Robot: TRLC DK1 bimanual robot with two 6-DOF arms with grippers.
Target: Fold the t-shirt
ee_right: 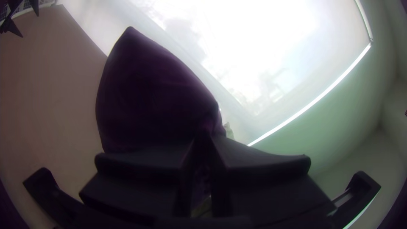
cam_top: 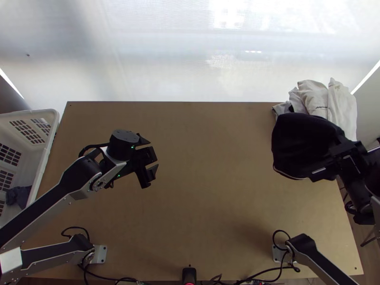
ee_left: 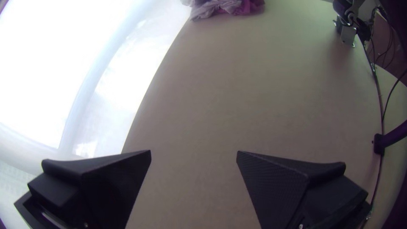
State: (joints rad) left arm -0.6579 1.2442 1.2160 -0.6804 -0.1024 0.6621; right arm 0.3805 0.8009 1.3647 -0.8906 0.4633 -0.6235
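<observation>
At the right of the top view, find the dark t-shirt (cam_top: 301, 145), bunched into a rounded bundle with a thin pale line along its lower edge. Clasped there in the right gripper (cam_top: 327, 164), and overlapping the pile of pale clothes (cam_top: 316, 97) at the upper right of the frame. Touching the bench (cam_top: 204, 190) or clear of it: cannot tell.

See more of the hold in the right wrist view: jaws of the right gripper (ee_right: 201, 140) nearly together, pinching the dark fabric, with a broad mass of it bulging past them to a blunt peak at upper left of centre. Cannot tell which part of the garment is pinched. Make out, too, dark pointed tips of the left gripper (cam_top: 151, 156) at the upper left corner, near a bit of the white laundry basket (cam_top: 42, 161).

Back in the top view, find that gripper left of centre over the bench, with jaws wide apart and nothing between. Same wide gap at the bottom of the left wrist view, with bare bench between. Crumpled grey and pink cloth (ee_left: 220, 7) at the top edge there, and a metal base plate (ee_left: 348, 35) at the upper right.

From the top view, note also a dark bundle of cloth (cam_top: 19, 195) inside the basket, at the left of the frame.
</observation>
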